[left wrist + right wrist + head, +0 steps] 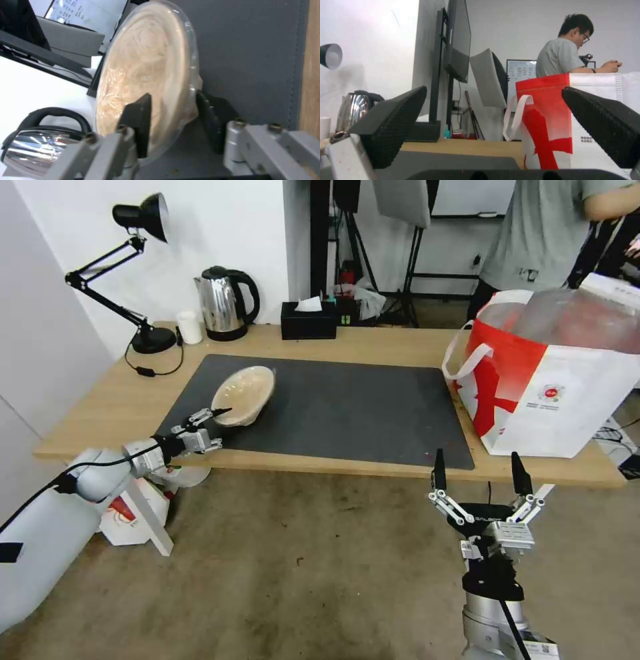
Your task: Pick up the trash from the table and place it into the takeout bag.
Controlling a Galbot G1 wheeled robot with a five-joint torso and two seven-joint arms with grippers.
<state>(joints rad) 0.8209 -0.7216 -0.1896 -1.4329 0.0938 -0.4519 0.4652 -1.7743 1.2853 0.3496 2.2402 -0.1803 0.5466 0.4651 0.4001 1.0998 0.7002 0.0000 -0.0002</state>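
One shallow beige bowl (243,395) tilted on edge over the dark grey mat (347,407) of the table (100,413), rim between the two closing fingers (138,120) of the left gripper (212,415). Right gripper (477,472) parked before the table edge, two fingers spread wide, nothing between them. One takeout bag (553,380) standing beyond and to the right of those fingertips.

walls: white (253,220) | floor: brownish, perhaps concrete (300,580) | desk lamp (133,220): black, by wall
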